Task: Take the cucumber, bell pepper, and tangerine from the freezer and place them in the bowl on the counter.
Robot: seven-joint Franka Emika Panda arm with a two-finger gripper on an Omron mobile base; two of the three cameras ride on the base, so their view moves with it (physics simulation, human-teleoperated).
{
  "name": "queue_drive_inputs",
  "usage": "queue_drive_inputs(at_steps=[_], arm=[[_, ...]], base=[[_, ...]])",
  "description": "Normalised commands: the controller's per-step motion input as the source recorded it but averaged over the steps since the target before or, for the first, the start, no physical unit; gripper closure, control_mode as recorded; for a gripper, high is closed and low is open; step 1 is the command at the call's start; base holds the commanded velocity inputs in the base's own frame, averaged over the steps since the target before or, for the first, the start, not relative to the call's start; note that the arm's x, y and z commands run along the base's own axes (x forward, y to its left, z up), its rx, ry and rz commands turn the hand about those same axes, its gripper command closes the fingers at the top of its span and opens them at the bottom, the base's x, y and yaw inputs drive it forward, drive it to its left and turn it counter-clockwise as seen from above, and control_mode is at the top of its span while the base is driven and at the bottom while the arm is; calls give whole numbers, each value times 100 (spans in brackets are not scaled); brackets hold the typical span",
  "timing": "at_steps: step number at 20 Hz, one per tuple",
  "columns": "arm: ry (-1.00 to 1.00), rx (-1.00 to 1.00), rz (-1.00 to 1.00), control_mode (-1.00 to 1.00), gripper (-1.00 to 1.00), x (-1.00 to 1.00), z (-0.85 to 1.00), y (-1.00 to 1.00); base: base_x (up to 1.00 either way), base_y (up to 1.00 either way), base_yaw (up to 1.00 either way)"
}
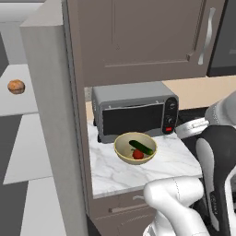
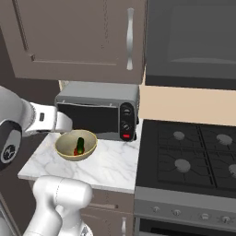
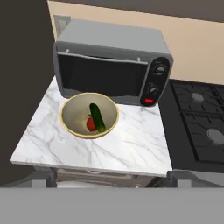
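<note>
Hand view: slim dark green cucumber [image 3: 96, 117] & glossy red bell pepper [image 3: 90, 124] in pale yellow-olive round bowl [image 3: 72, 106] on white marble counter [image 3: 131, 146]. Orange-tan tangerine [image 1: 16, 86] on pale grey freezer shelf [image 1: 14, 103]. Gripper state: cannot tell.

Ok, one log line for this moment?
bowl: cucumber + bell pepper inside | tangerine: on freezer shelf | gripper: nothing seen held

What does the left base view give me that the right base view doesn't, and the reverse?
Left base only: the tangerine on a pale freezer shelf. Right base only: the stove top with its burners. Both: the bowl on the counter before the toaster oven, holding the cucumber and bell pepper.
</note>
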Motion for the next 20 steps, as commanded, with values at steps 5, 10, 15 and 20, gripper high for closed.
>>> queue_drive_inputs(at_steps=[5,10,15,20], arm=[[7,7,-8,-100,-100,-73,18,0],[10,9,-8,-100,-100,-68,5,0],[5,1,-2,-100,-100,-5,27,0],[6,0,0,-100,-100,8,22,0]], base=[[0,0,0],[0,0,0],[0,0,0],[0,0,0]])
